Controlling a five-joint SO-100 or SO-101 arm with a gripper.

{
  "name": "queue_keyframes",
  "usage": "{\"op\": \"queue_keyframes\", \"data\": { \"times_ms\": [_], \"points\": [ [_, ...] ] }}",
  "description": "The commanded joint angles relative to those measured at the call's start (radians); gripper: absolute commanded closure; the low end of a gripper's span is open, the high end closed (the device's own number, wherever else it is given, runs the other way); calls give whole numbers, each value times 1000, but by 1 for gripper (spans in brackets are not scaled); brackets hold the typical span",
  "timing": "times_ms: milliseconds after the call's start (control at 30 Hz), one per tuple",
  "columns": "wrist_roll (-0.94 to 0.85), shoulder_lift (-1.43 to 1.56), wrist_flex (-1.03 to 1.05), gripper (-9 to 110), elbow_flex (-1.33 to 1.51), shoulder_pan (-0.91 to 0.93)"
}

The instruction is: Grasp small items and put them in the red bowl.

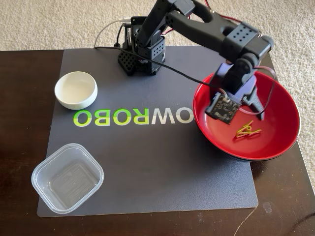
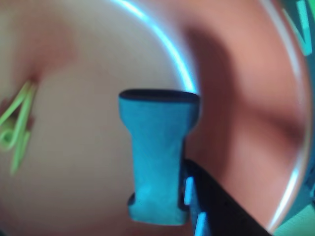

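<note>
Fixed view: mat (image 1: 147,162) reads "OWROBO" inverted; jaws (image 1: 251,109), seemingly parted, above red bowl (image 1: 280,142).

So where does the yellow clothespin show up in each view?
Fixed view: yellow clothespin lies inside the red bowl, low in its basin, below the pincer.
Wrist view: clothespin at the left edge, greenish, blurred.
Shared landmark: the red bowl's interior.

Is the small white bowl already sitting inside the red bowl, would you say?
No, the white bowl rests on the mat's upper left, apart from the red bowl in the fixed view.
</note>
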Motion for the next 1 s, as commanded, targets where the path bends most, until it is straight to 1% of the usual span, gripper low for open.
{"op": "queue_keyframes", "data": {
  "times_ms": [0,67,133,167,200,233,267,367,433,500,567,600,633,667,700,767,800,833,867,900,933,967],
  "points": [
    [-6,-41,11,45,-58,2],
    [0,54,5,44,-25,-23],
    [3,32,14,46,-64,-49],
    [3,146,5,44,-40,-46],
    [3,227,-51,45,-5,-41],
    [5,164,-43,46,-41,-41],
    [-8,64,18,47,-150,-38],
    [6,117,14,48,-143,-12],
    [8,233,-11,48,-103,5],
    [-9,143,11,50,-179,8],
    [-8,196,-8,50,-181,17],
    [-14,140,8,51,-232,17],
    [-25,144,20,52,-256,20],
    [-26,242,14,52,-235,23],
    [-25,265,-5,52,-196,18],
    [-31,89,18,54,-221,18],
    [-25,206,14,54,-187,40],
    [-17,313,-41,54,-127,48],
    [-14,250,-63,54,-109,35],
    [-25,46,34,55,-261,18],
    [-14,135,29,56,-186,17],
    [-2,293,12,54,-98,18]
  ]
}}
